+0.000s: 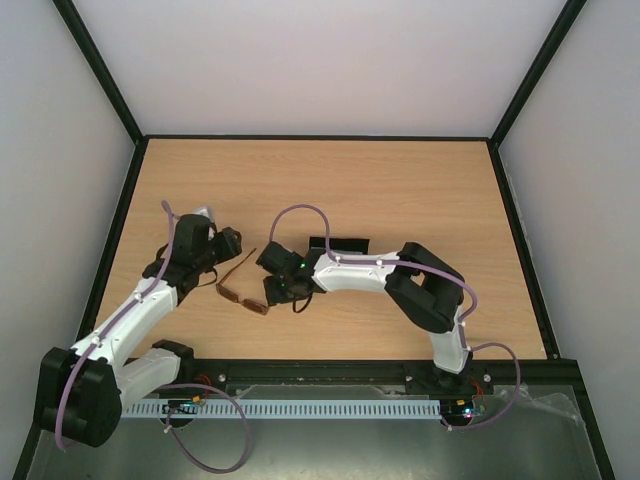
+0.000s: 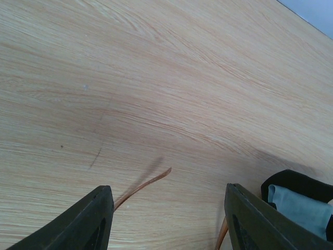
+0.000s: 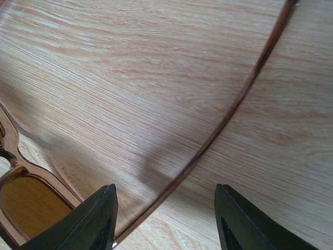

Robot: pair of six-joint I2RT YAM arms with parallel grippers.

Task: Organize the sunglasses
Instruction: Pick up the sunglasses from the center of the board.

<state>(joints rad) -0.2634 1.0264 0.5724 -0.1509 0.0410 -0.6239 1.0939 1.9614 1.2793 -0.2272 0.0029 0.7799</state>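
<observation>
The brown, amber-tinted sunglasses (image 1: 243,294) lie unfolded on the wooden table between my two grippers. My left gripper (image 1: 230,245) is open just above the table by the far end of one temple arm; that arm's tip (image 2: 152,180) lies between the jaws in the left wrist view, and the other temple arm (image 2: 222,235) shows by the right finger. My right gripper (image 1: 274,294) is open and low over the glasses; a thin temple arm (image 3: 229,112) runs between its jaws and an amber lens (image 3: 31,208) shows at lower left. Neither gripper holds anything.
The slim black case (image 1: 340,245) lies just behind my right wrist, partly hidden by the arm. In the left wrist view the case (image 2: 291,182) is open, with the light blue cloth (image 2: 302,205) in it. Black rails edge the table.
</observation>
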